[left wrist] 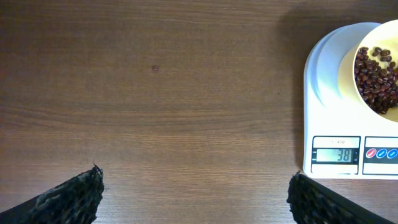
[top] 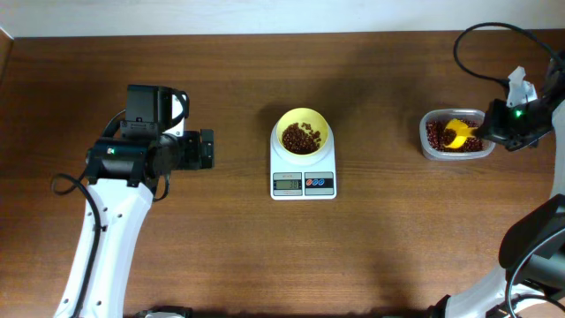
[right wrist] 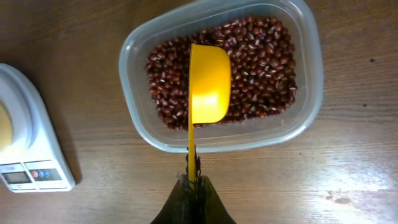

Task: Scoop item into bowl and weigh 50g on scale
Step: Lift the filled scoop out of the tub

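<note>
The pale-yellow bowl [top: 303,133] holds some red-brown beans [top: 300,139] and sits on the white scale [top: 303,172] at mid table; the display [left wrist: 336,155] reads 38. My right gripper [right wrist: 193,176] is shut on the handle of a yellow scoop [right wrist: 208,84], turned on its side over the beans [right wrist: 261,68] in the clear container [right wrist: 219,140]. In the overhead view the scoop [top: 458,134] sits in the container [top: 455,134] at the right. My left gripper [left wrist: 196,193] is open and empty, left of the scale [left wrist: 329,87], above bare table.
The left arm [top: 132,159] lies over the table's left part. The right arm [top: 521,119] and its black cable [top: 477,62] are at the far right edge. A strip of the scale [right wrist: 31,143] shows at the left of the right wrist view.
</note>
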Robot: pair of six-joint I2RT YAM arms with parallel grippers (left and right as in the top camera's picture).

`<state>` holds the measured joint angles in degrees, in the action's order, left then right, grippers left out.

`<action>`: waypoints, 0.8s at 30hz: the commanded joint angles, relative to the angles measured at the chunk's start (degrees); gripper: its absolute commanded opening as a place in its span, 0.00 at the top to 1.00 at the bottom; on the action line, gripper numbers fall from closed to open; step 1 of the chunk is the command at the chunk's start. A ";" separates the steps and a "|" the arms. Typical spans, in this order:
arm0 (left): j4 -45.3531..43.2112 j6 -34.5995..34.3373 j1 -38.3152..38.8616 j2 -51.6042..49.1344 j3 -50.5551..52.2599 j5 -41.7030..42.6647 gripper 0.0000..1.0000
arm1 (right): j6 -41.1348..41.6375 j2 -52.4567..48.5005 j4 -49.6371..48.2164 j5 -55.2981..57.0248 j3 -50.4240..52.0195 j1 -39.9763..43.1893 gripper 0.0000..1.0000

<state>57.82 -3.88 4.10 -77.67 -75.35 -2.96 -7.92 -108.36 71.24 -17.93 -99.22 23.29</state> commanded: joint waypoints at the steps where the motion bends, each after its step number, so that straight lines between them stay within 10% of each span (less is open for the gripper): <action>1: -0.07 0.31 -0.24 0.55 -0.22 0.22 0.01 | -0.61 2.25 -0.13 -12.13 -1.53 4.07 0.96; 9: -0.07 0.31 -0.24 0.55 -0.22 0.22 0.01 | -0.87 2.23 3.34 -24.28 -1.51 16.76 0.96; 24: -0.07 0.31 -0.24 0.55 -0.22 0.22 0.01 | -15.82 2.12 3.32 -49.33 -1.29 4.26 0.96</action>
<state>57.84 -3.88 4.10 -77.67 -75.35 -2.96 -22.74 -108.27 74.54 -63.83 -99.42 32.73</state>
